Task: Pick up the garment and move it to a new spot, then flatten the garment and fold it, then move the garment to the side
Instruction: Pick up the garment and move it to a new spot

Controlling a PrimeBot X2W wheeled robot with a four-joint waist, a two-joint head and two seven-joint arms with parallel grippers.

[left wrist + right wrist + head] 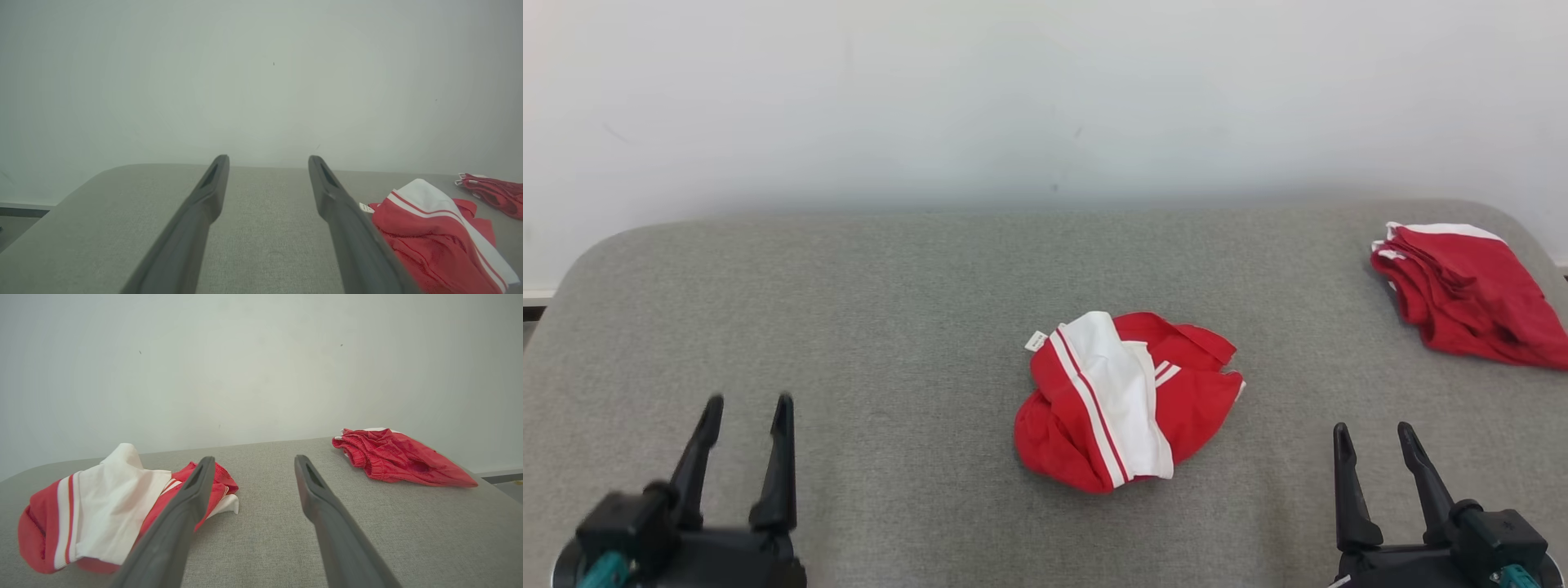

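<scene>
The crumpled garment [1123, 400] lies at mid surface [890, 310]; I judge flattening, folding and setting aside all left to do. My left gripper [750, 402] and right gripper [1372, 429] flank it, fingers spread, empty.

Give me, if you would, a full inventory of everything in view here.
crumpled red-and-white fabric garment: one, red with a white panel and stripes, middle of the table, between the two grippers.
pile of folded red fabric garments: one pile, number of pieces unclear, red with white trim, far right of the table.
grey fabric-covered table: one, grey, rounded far corners, under everything.
plain white wall: one, white, behind the table.
left gripper: one, dark, near left, open, empty.
right gripper: one, dark, near right, open, empty.
</scene>
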